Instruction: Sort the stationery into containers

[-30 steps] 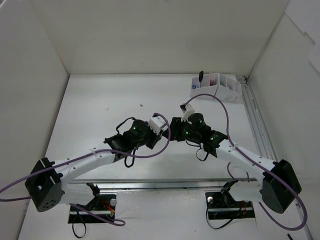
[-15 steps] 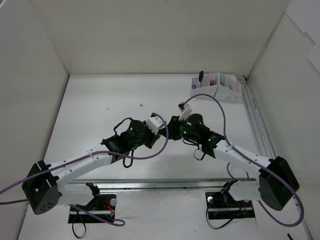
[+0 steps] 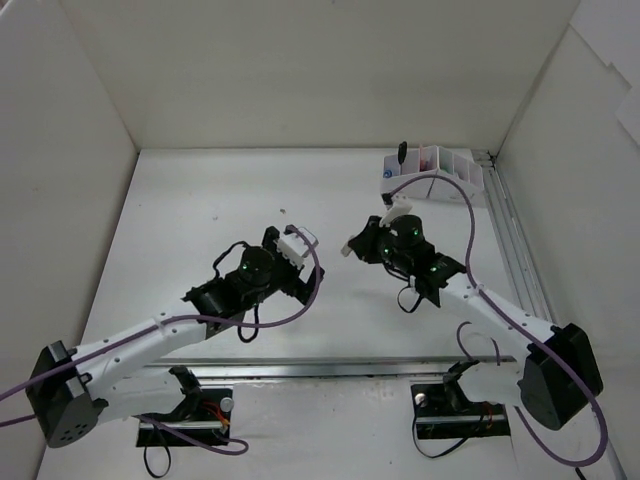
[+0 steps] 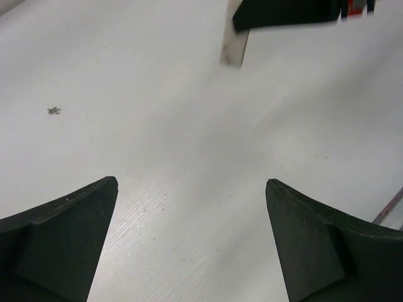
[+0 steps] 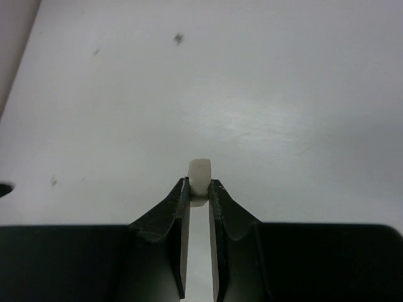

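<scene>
White tabletop (image 3: 190, 210) is boxed in by plain white walls. At left, the left pincer (image 4: 191, 182) is seen spread wide over bare surface, with nothing between its fingers. A dark speck (image 4: 54, 111) is noted on the surface nearby.

Toward the middle, the right pincer (image 5: 199, 187) is clamped narrow on a small white eraser (image 5: 199, 170). It is gripped by one end, with part of it poking past the tips, apparently clear of the tabletop.

Risk judged: little of the eraser is caught, so it could be twisted or squeezed out on the carry to the far right corner, most likely on a quick swing. Once dropped, it could be hard to find against the white surface. The two arms are also near each other, so a bump or cable snag is possible if both are moved at once.

At far right, the white organiser (image 3: 410, 186) is set in the back corner, well apart from the eraser. A black-handled item (image 3: 400, 153) is stood upright at its left end, with a pink item (image 3: 422, 155) just beside it. The other compartments cannot be made out.
</scene>
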